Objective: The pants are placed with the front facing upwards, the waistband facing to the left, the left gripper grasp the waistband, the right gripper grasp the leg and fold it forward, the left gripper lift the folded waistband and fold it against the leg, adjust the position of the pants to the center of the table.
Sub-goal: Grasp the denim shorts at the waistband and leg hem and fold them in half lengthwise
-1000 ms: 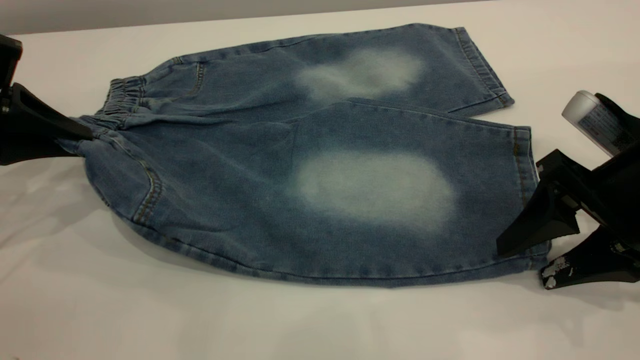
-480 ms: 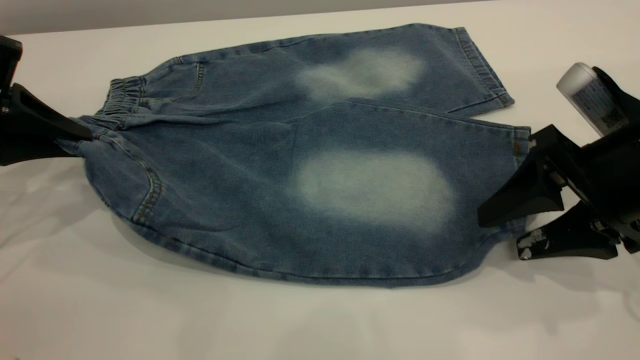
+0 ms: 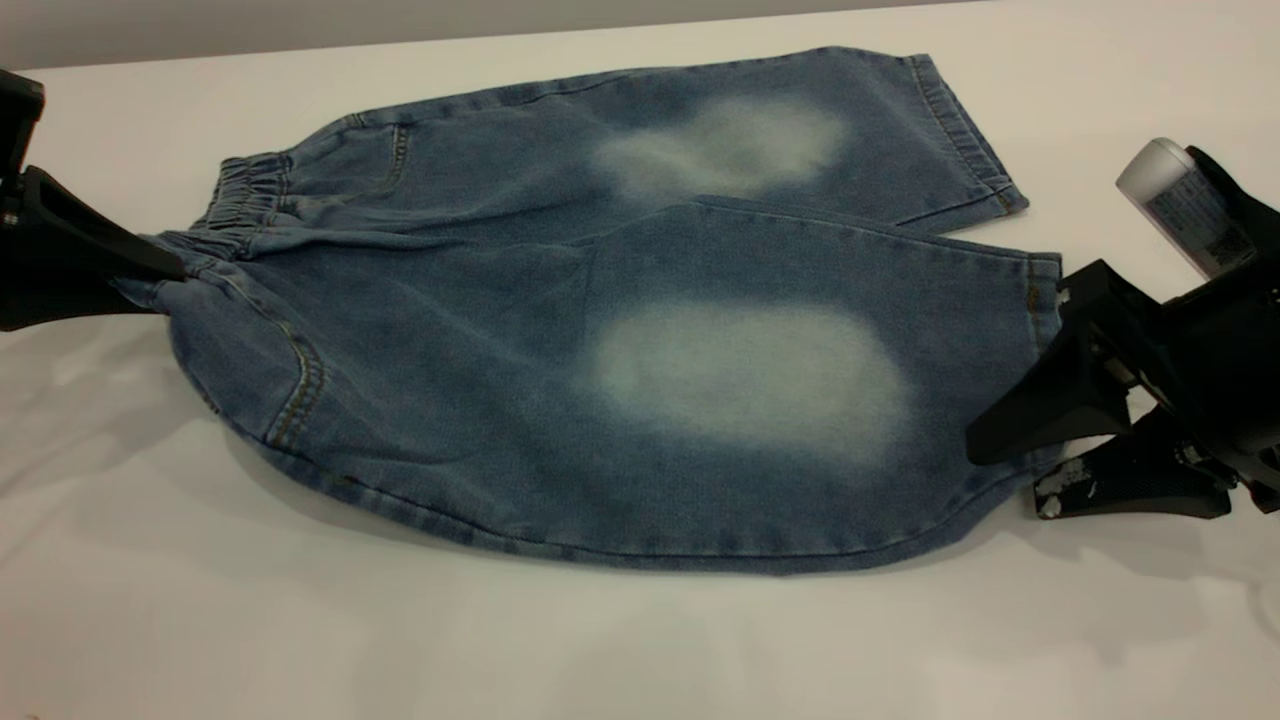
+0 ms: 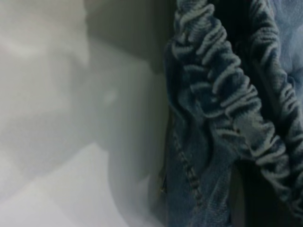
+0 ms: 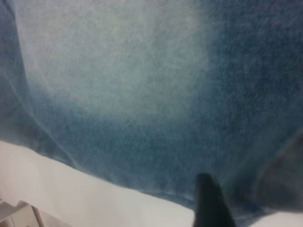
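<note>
Exterior view: the pants (image 3: 600, 330) lie flat on the white table (image 3: 640, 650), front up, waistband (image 3: 240, 200) at the left. The left end effector (image 3: 150, 270) has its tip at the near corner of the waistband; it is clamped on the cloth. The right end effector (image 3: 1010, 470) straddles the hem corner of the near leg (image 3: 800, 400), one finger above the cloth, one below, not visibly closed.

Left wrist view: the gathered waistband (image 4: 222, 94) fills the right half of the view, slightly raised above the table; a dark finger shows at the bottom right.

Right wrist view: one dark fingertip (image 5: 210, 198) rests over the denim edge (image 5: 142, 165).

Risk: a shallow bite on the hem could slip during the fold, or catch only one layer.
</note>
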{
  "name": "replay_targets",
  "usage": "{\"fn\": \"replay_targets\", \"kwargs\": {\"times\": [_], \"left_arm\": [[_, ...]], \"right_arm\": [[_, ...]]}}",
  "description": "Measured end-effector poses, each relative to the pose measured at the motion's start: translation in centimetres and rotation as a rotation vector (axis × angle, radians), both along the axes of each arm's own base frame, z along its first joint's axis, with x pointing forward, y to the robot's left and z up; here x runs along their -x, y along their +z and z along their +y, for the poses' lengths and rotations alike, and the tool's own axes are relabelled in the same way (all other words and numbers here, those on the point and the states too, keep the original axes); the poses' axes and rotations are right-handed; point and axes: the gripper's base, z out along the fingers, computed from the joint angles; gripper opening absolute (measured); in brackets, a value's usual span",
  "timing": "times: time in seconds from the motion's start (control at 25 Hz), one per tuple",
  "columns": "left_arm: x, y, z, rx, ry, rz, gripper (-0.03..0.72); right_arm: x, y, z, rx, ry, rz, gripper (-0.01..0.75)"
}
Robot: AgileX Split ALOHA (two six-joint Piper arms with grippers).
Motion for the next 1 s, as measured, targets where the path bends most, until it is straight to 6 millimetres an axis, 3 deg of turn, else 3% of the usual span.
{"fn": "replay_targets", "kwargs": {"times": [0.08,0.28,0.36,0.84,1.0], "left_arm": [[0.0,0.0,0.0,0.000,-0.001,0.000,0.111],[0.0,0.0,0.0,-0.003,-0.006,-0.003,0.111],[0.0,0.0,0.0,-0.003,-0.009,-0.004,0.111],[0.4,0.0,-0.2,0.003,-0.053,0.005,0.111],[0.8,0.0,-0.3,0.015,-0.082,0.048,0.111]], "right_arm": [[0.0,0.0,0.0,0.002,0.007,-0.006,0.279],[0.0,0.1,0.1,-0.017,0.023,-0.020,0.062],[0.0,0.1,0.2,-0.019,0.023,-0.021,0.025],[0.8,0.3,0.3,-0.023,0.106,0.032,0.020],[1.3,1.3,0.2,-0.015,0.140,0.040,0.020]]}}
